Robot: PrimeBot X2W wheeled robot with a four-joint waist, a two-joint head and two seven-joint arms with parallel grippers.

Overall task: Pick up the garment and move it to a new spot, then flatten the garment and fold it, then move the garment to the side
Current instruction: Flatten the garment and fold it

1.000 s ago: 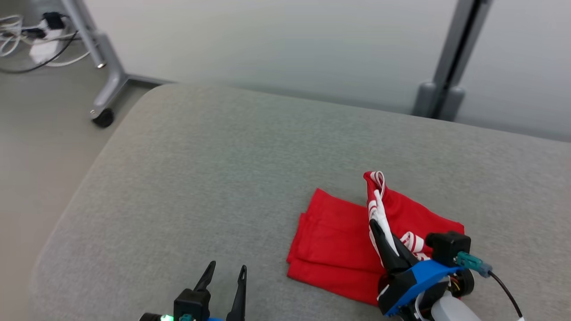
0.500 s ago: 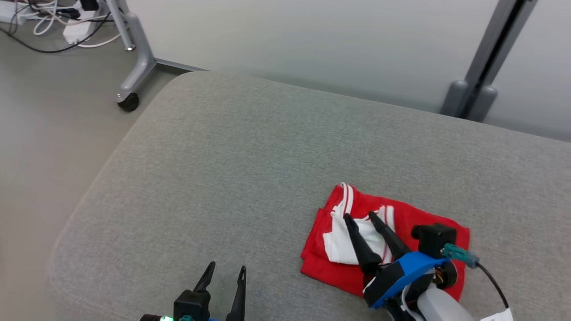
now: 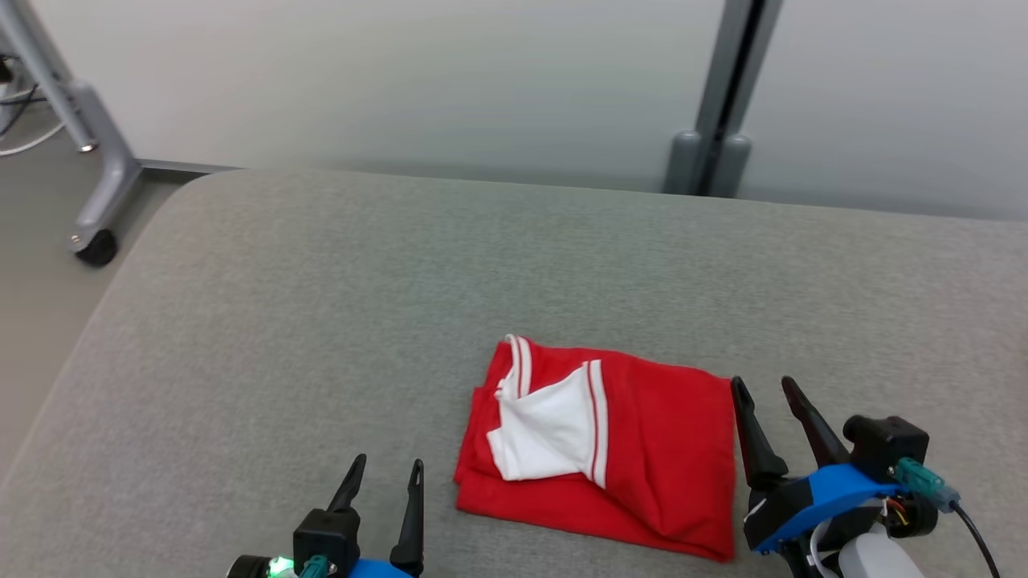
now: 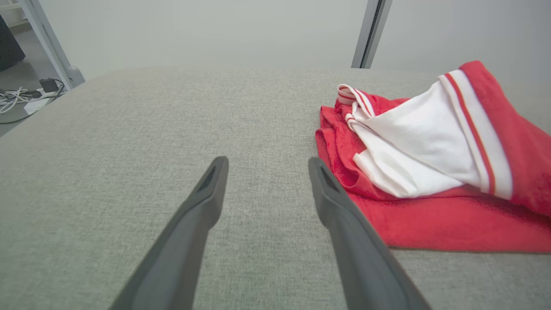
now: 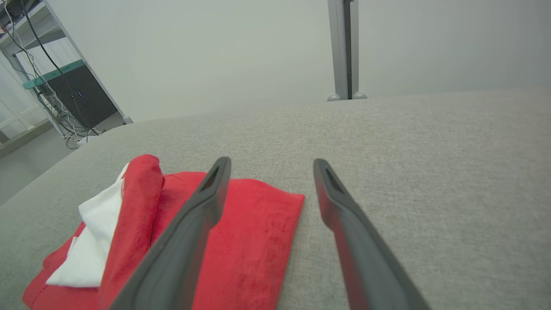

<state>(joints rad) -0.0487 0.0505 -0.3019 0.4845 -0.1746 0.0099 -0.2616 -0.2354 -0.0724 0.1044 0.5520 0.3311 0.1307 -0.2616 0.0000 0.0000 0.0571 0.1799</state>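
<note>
A red garment with a white, red-striped panel lies folded in a compact rectangle on the grey cushion, near its front edge. In the left wrist view the garment sits to the right of the fingers; in the right wrist view the garment lies to the left, under the left finger. My right gripper stands open just off the garment's right edge, holding nothing. My left gripper is open at the lower left, a short way from the garment's left edge.
The cushion's rounded left edge drops to the floor, where a metal leg with a caster stands. A grey post rises behind the cushion against a pale wall. Cables lie on the floor at the far left.
My right gripper has let go of the striped flap, which now lies flat on the folded garment, and has drawn back to the garment's right side. The head camera has swung.
</note>
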